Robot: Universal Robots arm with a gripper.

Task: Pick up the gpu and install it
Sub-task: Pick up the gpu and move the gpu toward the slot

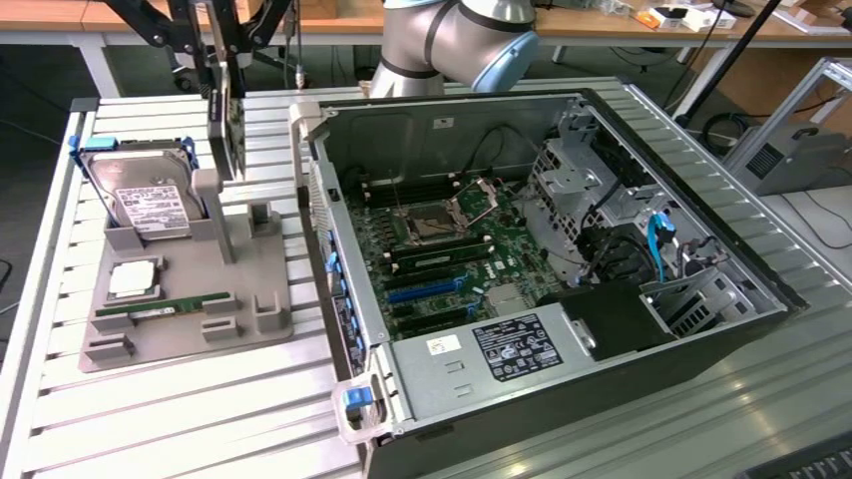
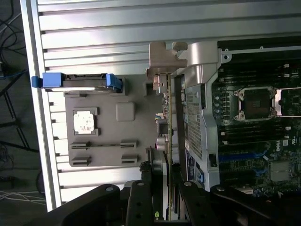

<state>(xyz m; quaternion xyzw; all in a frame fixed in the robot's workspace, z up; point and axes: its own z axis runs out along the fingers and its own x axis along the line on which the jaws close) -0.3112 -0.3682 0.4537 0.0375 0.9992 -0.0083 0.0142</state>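
Note:
The gpu [image 1: 229, 120] hangs on edge in the air over the grey holder tray [image 1: 253, 279], at the exterior view's left of the open computer case [image 1: 560, 130]. My gripper [image 1: 223, 50] is shut on the card's upper edge. In the wrist view the gpu [image 2: 165, 122] shows edge-on, a thin green board running from my gripper [image 2: 162, 176] out to its silver end bracket [image 2: 162, 59]. It hangs just outside the case's side wall [image 2: 200, 99]. The motherboard [image 1: 440, 249] lies open inside the case, with blue card slots [image 1: 426, 289] near its front.
On the holder tray sit a hard drive in a blue carrier [image 1: 140, 195], a processor chip [image 1: 134, 279] and a slim memory stick [image 1: 167, 306]. A power supply [image 1: 500, 349] and drive cages [image 1: 586, 190] fill parts of the case. The slatted aluminium table [image 1: 187, 419] spreads around both.

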